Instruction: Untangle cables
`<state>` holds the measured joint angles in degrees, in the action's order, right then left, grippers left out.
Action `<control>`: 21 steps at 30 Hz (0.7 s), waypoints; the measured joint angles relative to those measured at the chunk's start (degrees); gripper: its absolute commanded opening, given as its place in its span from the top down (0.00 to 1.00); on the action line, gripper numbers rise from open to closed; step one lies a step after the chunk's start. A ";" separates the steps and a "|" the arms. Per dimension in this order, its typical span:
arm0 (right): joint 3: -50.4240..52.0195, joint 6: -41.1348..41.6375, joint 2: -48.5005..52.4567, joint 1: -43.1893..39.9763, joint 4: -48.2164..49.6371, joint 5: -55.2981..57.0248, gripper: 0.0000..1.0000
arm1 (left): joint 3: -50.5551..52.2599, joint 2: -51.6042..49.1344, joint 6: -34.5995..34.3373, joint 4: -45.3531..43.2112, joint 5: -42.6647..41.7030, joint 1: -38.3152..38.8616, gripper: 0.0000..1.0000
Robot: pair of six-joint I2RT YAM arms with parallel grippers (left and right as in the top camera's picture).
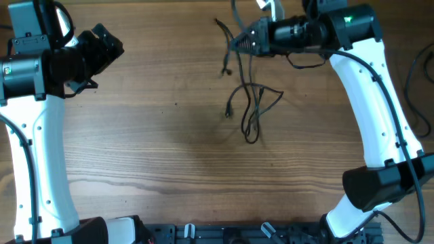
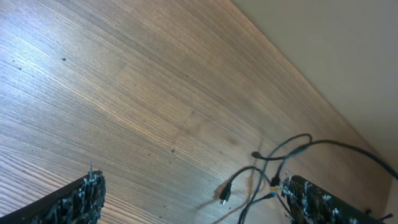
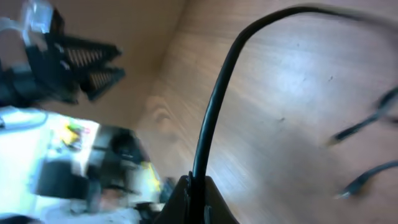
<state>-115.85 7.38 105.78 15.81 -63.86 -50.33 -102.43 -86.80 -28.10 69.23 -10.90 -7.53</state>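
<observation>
Judging by the crossed loops, untangling looks barely begun: the cables (image 1: 252, 112) sprawl at upper centre of the table (image 1: 169, 169), one strand pinched in the closed right gripper (image 1: 236, 42). The left gripper (image 1: 108, 46) sits wide open at upper left, holding nothing.

Table (image 1: 156, 156) is brown, evenly grained wood with a low satin sheen; cables (image 1: 252, 112), at one o'clock from its centre, are smooth black-sheathed cords; arm shells (image 1: 369, 102) are glossy white plastic; left gripper (image 2: 199, 208) pads (image 2: 84, 199) are rough, black.
</observation>
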 measured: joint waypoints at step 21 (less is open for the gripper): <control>3.28 -36.35 11.45 0.07 30.45 27.32 0.96 | 0.04 0.00 0.02 0.22 0.02 0.00 0.05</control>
<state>-112.57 -28.97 117.23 15.88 -33.41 -23.00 -102.39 -86.80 -28.08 69.45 -10.87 -7.53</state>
